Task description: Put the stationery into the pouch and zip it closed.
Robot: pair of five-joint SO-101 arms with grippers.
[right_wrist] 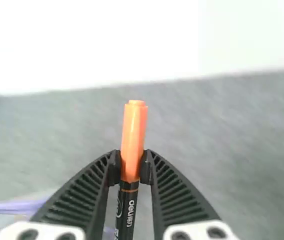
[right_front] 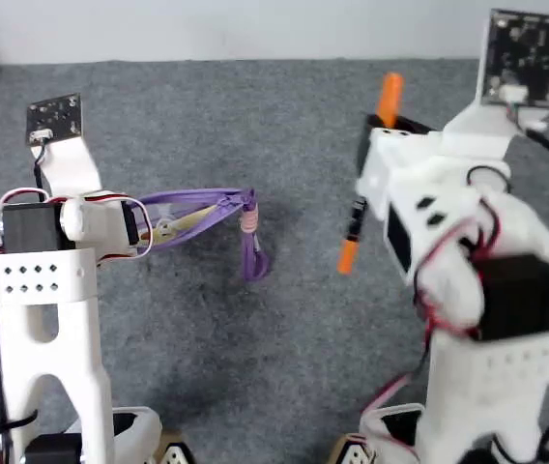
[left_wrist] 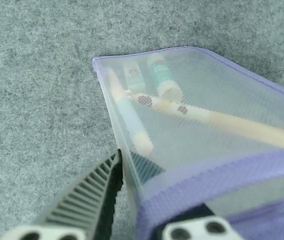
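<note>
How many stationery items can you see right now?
5. In the pouch: blue pencil, cream pencil, green tube, paler tube. The orange marker: held by the right gripper. Others may be hidden.

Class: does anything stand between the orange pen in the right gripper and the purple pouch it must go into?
Nothing visible does. In the high view, bare grey mat lies between the orange pen in the right gripper and the purple pouch. The pouch's own strap hangs at its near end.
</note>
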